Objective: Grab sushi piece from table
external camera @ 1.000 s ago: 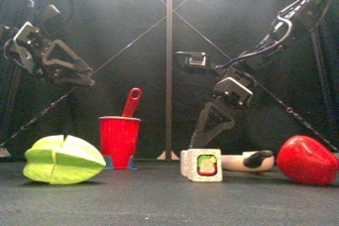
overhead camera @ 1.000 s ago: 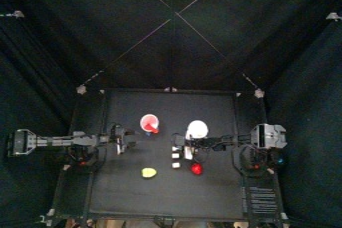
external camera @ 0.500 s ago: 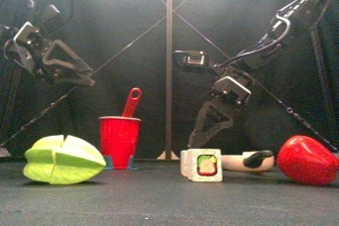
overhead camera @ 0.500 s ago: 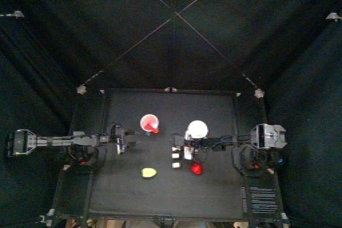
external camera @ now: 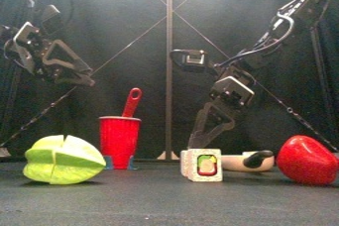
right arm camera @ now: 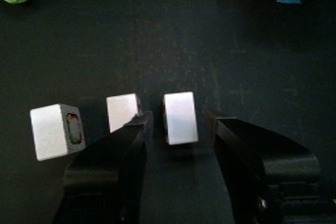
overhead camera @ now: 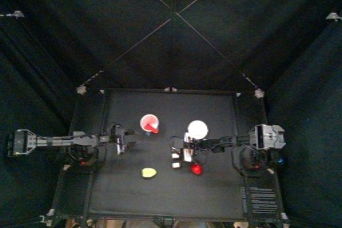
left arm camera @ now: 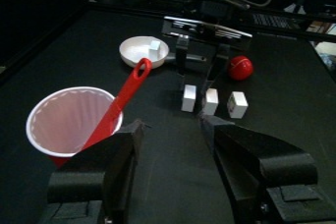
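Hovering with jaws spread wide, the right gripper [right arm camera: 175, 159] has one white sushi piece [right arm camera: 179, 118] on the table [right arm camera: 223, 51] between its fingertips, so it should descend straight, straddling only that block and clearing the neighbouring piece [right arm camera: 124, 111] beside its finger before closing.

The large flat matte black table [overhead camera: 114, 187] is carrying a red plastic cup [external camera: 119, 140] with a red spoon standing in it, back from the front edge, and a white frying pan lying nearer the right edge. Three small white sushi blocks [right arm camera: 180, 118] are sitting in a row near the middle. A yellow-green wedge-shaped toy fruit [external camera: 62, 160] and a shiny red rounded toy [external camera: 308, 161] are resting closest to the front edge.
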You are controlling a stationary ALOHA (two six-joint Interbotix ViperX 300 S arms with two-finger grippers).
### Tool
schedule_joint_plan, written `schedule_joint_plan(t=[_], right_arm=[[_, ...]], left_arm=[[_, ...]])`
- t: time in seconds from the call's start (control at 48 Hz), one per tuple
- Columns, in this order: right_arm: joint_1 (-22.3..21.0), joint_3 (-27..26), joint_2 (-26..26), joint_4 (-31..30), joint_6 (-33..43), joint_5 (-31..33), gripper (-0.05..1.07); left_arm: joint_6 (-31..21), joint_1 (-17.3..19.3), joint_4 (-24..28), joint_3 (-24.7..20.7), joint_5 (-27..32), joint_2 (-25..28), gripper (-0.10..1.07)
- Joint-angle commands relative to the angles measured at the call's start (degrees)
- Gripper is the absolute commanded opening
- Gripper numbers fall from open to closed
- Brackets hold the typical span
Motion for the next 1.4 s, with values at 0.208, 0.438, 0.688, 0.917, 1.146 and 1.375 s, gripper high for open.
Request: schedule_joint_plan(t=[0.208, 0.438, 0.688, 0.917, 1.146, 1.375], right_arm=[[-0.3, -1.8, 0.7, 0.2, 0.2, -0.2, 0.80], [-0.3, -2.4, 1.4, 0.2, 0.3, 0.3, 0.67], [-0.6, -2.4, 0.6, 1.0, 0.4, 1.0, 0.49], [-1.5, -0.7, -3.5, 3.3, 0.4, 0.1, 0.49], [-2.5, 2.5, -7.6, 4.1, 0.4, -3.5, 0.49], [-4.2, 5.5, -9.6, 4.7, 0.4, -7.9, 0.49]], left_arm=[[0.1, 0.1, -0.1, -0.9, -0.3, 0.1, 0.86], [0.1, 0.0, -0.1, -0.8, -0.3, 0.1, 0.86], [0.1, 0.1, -0.1, -0.7, -0.3, 0.1, 0.86], [0.1, 0.1, -0.1, -0.7, -0.3, 0.1, 0.86], [0.1, 0.3, -0.1, -0.7, -0.3, 0.0, 0.86], [0.0, 0.4, -0.1, -0.6, -0.3, 0.1, 0.86]])
